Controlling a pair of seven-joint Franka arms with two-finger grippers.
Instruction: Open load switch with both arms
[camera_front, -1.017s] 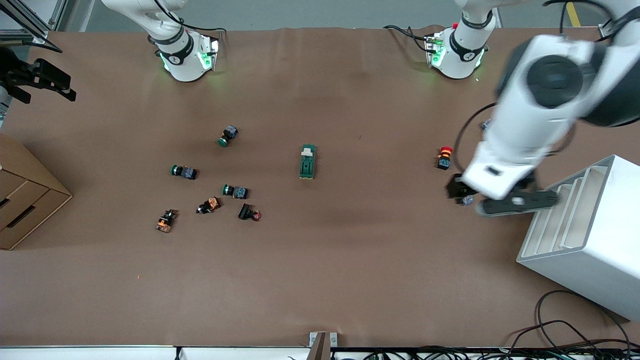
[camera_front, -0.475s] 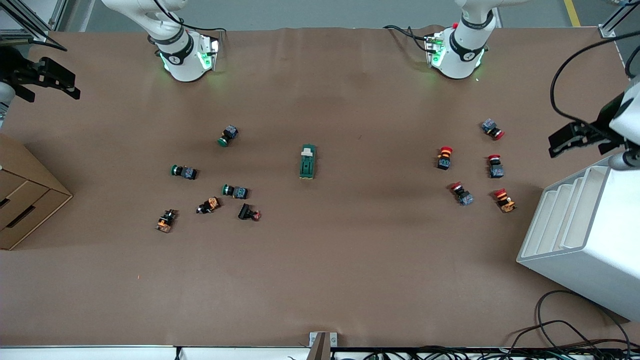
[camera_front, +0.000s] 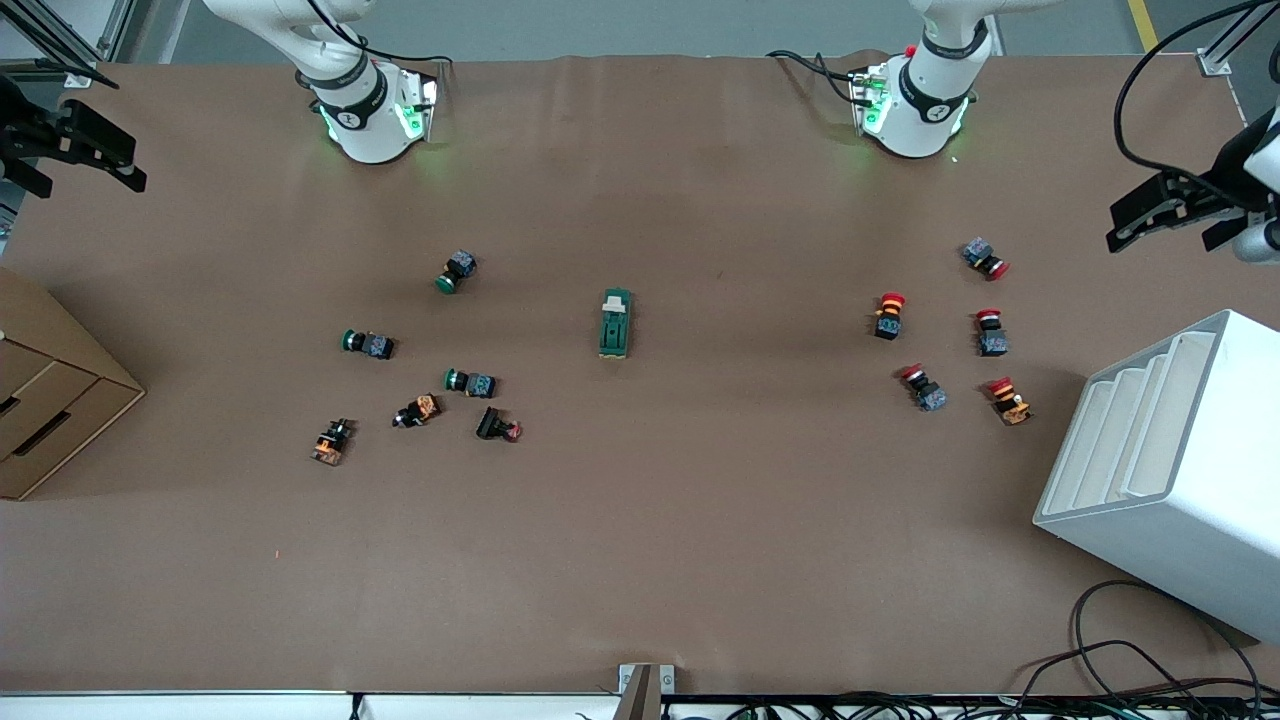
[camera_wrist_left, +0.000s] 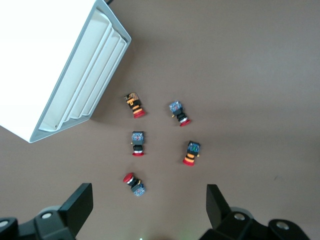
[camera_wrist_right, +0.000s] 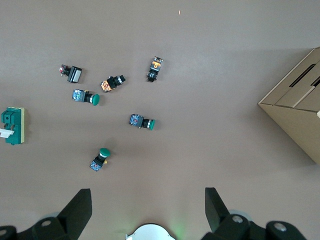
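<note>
The load switch (camera_front: 615, 323), a dark-green block with a white tab at one end, lies flat in the middle of the table, and shows at the edge of the right wrist view (camera_wrist_right: 12, 126). My left gripper (camera_front: 1185, 222) hangs open high over the left arm's end of the table. Its wrist view (camera_wrist_left: 149, 188) looks down on red-capped buttons. My right gripper (camera_front: 60, 160) hangs open high over the right arm's end (camera_wrist_right: 147, 191). Nothing is between either pair of fingers. Both grippers are well apart from the switch.
Several green-capped and orange push buttons (camera_front: 470, 383) lie toward the right arm's end, and several red-capped ones (camera_front: 925, 388) toward the left arm's end. A white slotted rack (camera_front: 1180, 470) stands near the red ones. A cardboard box (camera_front: 50, 390) sits at the right arm's end.
The left arm, a second ago high over the red-capped buttons beside the rack, has swung up and out to the table's end, uncovering them. The right gripper shifted slightly.
</note>
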